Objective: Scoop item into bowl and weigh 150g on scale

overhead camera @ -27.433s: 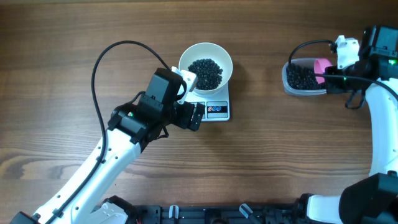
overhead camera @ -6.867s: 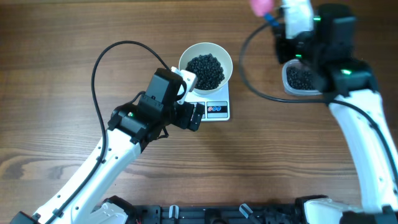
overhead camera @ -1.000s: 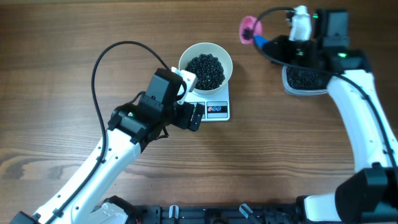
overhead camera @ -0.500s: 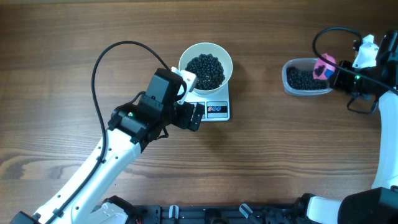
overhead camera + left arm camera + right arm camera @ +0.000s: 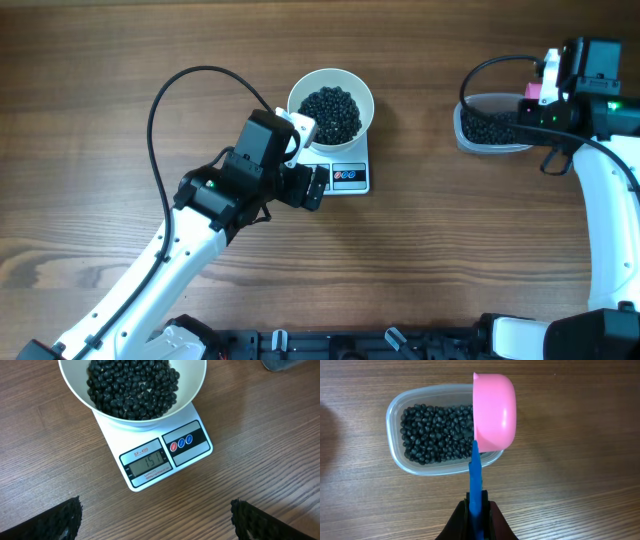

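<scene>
- Overhead: white bowl (image 5: 303, 88), heaped with black beans (image 5: 332, 112), stands on the digital scale (image 5: 348, 177) on the wooden table (image 5: 100, 80).
- Overhead: left gripper (image 5: 316, 187) is just beside the scale's left front corner. Right gripper (image 5: 545, 105) is over the right end of a clear tub (image 5: 468, 135), well apart from the bowl.
- Left wrist: bowl covers the back of the scale, and the display (image 5: 148, 462) reads 151. The fingertips (image 5: 60, 520) are spread wide at the lower corners, with nothing between them.
- Right wrist: jaws are clamped on the blue handle (image 5: 476, 472) of a pink scoop (image 5: 494, 412). The scoop's rounded back faces the camera, above the tub's right end. More beans lie in the tub.
</scene>
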You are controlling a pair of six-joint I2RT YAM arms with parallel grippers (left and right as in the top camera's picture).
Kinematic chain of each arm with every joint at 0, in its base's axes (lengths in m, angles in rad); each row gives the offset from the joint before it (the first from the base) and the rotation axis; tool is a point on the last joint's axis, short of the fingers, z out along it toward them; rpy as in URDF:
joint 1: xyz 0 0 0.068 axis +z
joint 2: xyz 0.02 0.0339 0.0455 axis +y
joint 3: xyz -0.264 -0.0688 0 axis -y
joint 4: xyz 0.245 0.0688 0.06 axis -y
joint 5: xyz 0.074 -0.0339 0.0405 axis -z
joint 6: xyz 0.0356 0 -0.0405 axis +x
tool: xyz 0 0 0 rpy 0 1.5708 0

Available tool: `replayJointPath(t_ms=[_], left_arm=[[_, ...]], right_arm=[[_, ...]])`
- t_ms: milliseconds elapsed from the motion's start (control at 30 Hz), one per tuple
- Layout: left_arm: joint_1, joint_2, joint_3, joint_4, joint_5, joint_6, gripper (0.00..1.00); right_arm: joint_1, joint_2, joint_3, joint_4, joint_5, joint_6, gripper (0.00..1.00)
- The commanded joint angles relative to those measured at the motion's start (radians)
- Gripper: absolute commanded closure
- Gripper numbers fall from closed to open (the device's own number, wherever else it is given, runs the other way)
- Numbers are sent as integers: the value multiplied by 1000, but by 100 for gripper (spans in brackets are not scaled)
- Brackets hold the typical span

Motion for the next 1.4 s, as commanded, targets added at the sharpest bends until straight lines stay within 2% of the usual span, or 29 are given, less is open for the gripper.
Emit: replayJointPath(t_ms=[0, 133, 233, 300, 333, 467, 567, 700, 833, 1000, 1367], left_arm=[[-2, 3, -5, 3, -6, -10, 0], [-2, 3, -5, 3, -6, -10, 0], [-2, 3, -5, 3, -6, -10, 0], [-2, 3, -5, 3, -6, -10, 0], [-2, 3, -5, 3, -6, -10, 0], [-2, 3, -5, 3, -6, -10, 0], [-2, 3, -5, 3, -6, -10, 0], [-2, 3, -5, 3, -6, -10, 0], [-2, 3, -5, 3, -6, -10, 0], [-2, 3, -5, 3, -6, -10, 0], [-2, 3, -5, 3, -6, -10, 0]], right_arm=[[6, -9, 13, 18, 30, 8, 96], [6, -9, 13, 100, -184, 55, 96], [6, -6, 13, 304, -542, 213, 96], [11, 6, 13, 441, -792, 238, 96], [32, 16, 12, 488, -844, 237, 96], [166, 68, 12, 511, -838, 142, 96], [273, 138, 12, 510, -731, 110, 96], [391, 245, 12, 508, -687, 5, 96], [457, 290, 12, 463, -560, -69, 96], [513, 294, 12, 451, -359, -93, 96], [522, 317, 11, 416, -377, -114, 96]])
